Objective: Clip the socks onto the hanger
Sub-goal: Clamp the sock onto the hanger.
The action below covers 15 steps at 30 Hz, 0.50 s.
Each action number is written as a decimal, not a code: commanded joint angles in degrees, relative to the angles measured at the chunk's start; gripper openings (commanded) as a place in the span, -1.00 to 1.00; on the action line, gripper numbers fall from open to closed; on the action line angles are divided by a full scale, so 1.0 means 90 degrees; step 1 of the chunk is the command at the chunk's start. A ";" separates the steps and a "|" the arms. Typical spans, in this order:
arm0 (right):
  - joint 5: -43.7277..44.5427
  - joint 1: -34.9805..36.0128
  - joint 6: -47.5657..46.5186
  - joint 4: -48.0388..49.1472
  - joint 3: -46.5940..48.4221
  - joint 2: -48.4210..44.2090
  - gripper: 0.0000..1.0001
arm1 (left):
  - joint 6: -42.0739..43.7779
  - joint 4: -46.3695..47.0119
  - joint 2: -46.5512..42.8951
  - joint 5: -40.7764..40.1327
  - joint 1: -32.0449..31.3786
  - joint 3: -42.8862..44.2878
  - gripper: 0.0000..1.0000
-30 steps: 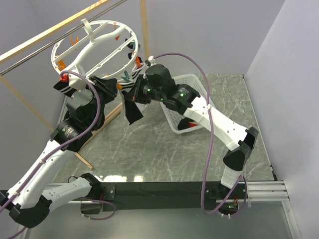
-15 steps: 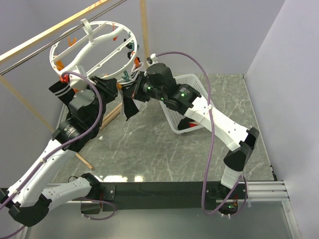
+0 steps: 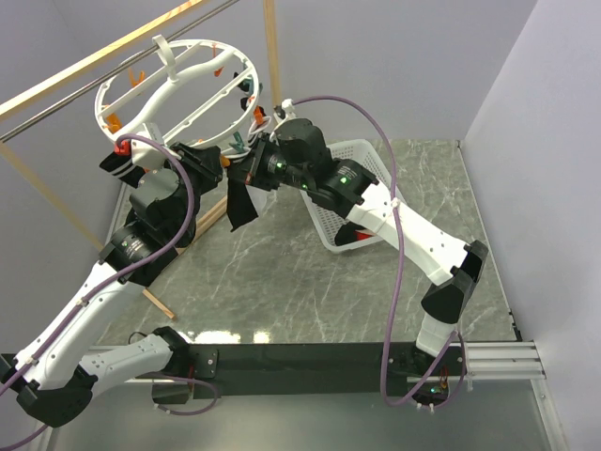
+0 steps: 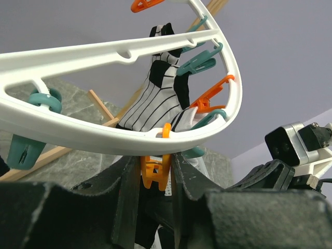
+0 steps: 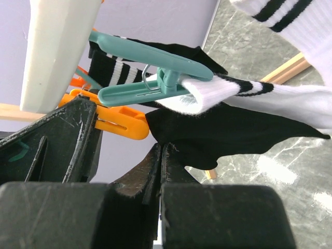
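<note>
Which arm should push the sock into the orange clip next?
Right, likely. The right claw is shut on the black sock, its edge beside the orange clip. The left claw is pinching that clip on the hanger, so it can't feed fabric.

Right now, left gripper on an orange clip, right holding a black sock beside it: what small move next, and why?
Probably ease the right gripper toward the orange clip so the edge of the black sock slides into the clip's mouth. The left gripper pinches that clip under the hanger ring, and the sock's edge sits right at its tip, apparently not yet inside.
</note>
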 commanded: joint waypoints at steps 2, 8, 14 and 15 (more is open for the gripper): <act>0.0063 0.0074 -0.0010 0.0368 0.0199 -0.0255 -1.00 | 0.0154 0.0363 -0.0083 -0.0221 -0.0024 0.0014 -0.81; 0.0102 0.0122 -0.0117 0.0300 0.0219 -0.0284 -1.00 | 0.0193 0.0354 -0.0025 -0.0153 -0.0024 0.0033 -0.81; 0.0141 0.0132 -0.0156 0.0310 0.0335 -0.0245 -1.00 | 0.0173 0.0364 -0.0005 -0.0026 -0.0024 0.0024 -0.81; 0.0132 0.0142 -0.0156 0.0319 0.0345 -0.0235 -1.00 | 0.0183 0.0383 -0.0005 -0.0016 -0.0014 0.0024 -0.81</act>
